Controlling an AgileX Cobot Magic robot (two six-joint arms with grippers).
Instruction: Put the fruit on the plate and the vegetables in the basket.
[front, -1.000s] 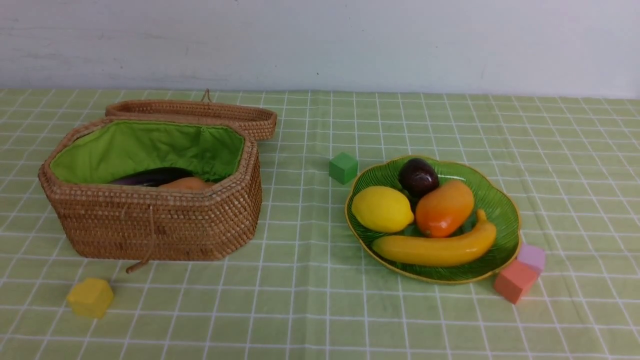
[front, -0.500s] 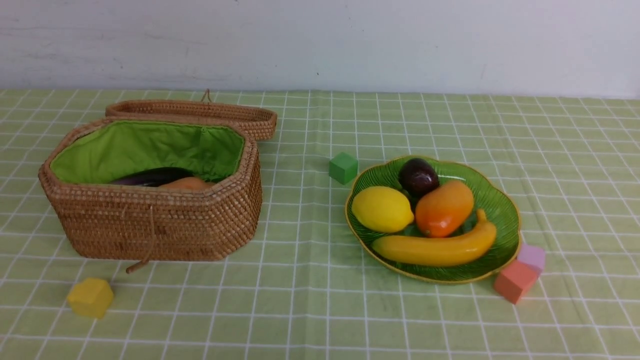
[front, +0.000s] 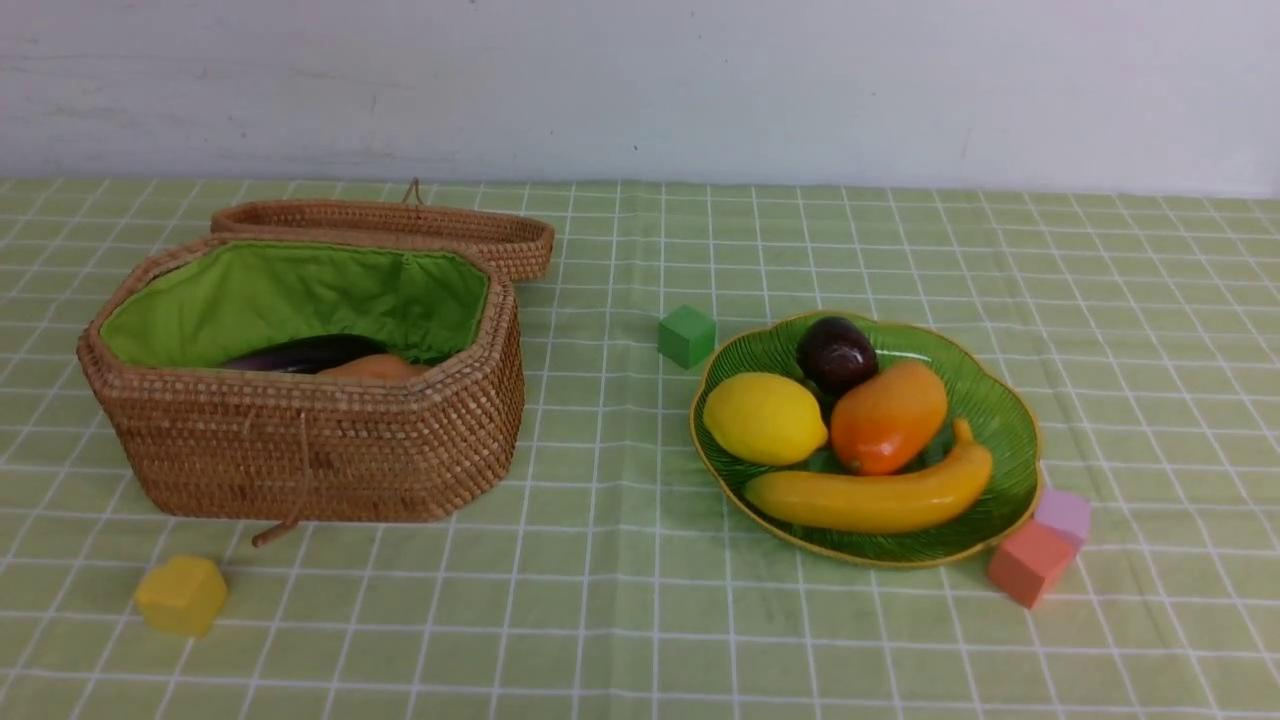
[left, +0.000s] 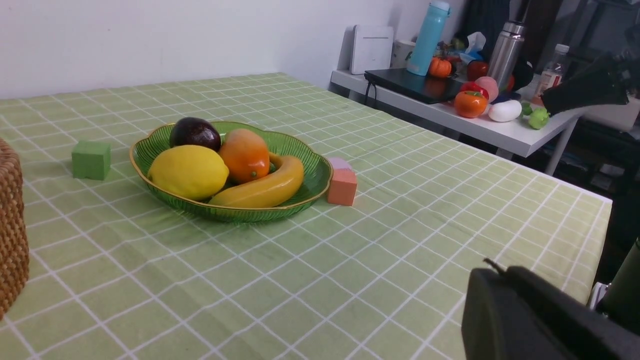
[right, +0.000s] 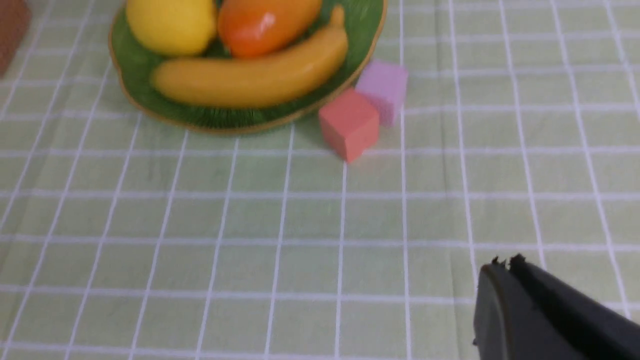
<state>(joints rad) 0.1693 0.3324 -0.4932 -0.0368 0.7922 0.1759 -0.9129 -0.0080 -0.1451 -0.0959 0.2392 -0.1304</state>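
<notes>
The green plate holds the fruit: a lemon, a dark mangosteen, an orange mango and a banana. The open wicker basket stands at the left. Inside it a purple eggplant and a tan potato peek over the rim; anything deeper is hidden. Neither arm shows in the front view. My left gripper is shut and empty, well away from the plate. The right gripper is shut with nothing in it, hanging over bare cloth short of the plate.
Foam blocks lie about: green beside the plate, pink and lilac against its near right rim, yellow in front of the basket. The basket lid lies flat behind it. A side table with bottles stands beyond the tablecloth's edge.
</notes>
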